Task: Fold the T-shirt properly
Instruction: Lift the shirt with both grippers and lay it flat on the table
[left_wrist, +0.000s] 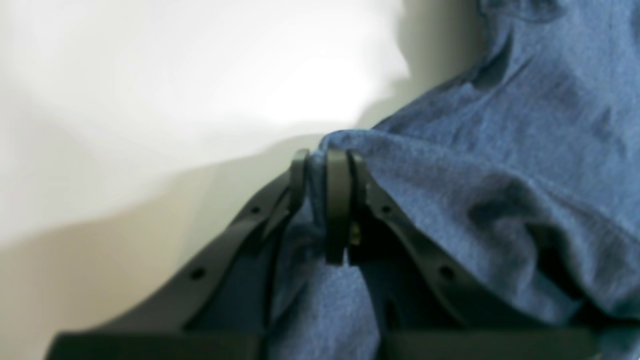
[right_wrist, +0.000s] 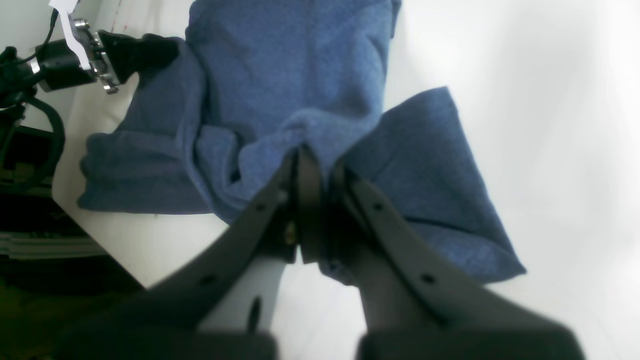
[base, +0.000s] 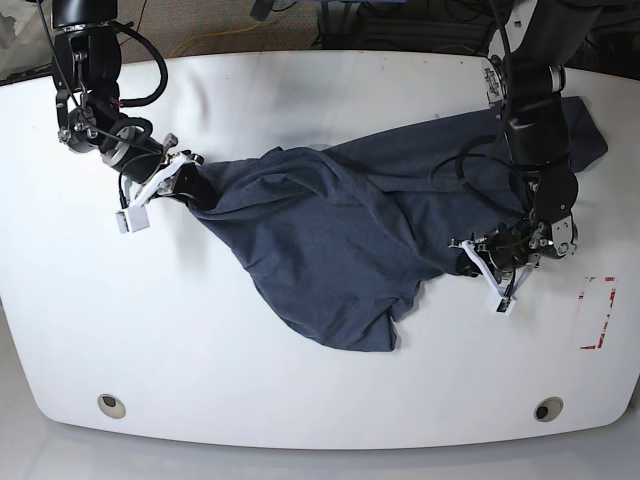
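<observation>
The T-shirt lies crumpled and stretched across the white table, dark blue-grey, with no lettering showing. My right gripper is at the shirt's left end in the base view, shut on a bunched edge of the cloth. My left gripper is at the shirt's right side, shut on a fold of the fabric held just above the table. In the right wrist view the left gripper shows far off, clamped on the opposite end of the T-shirt.
A red rectangular marking sits near the table's right edge. Two round fittings lie along the front edge. Cables run behind the table's back edge.
</observation>
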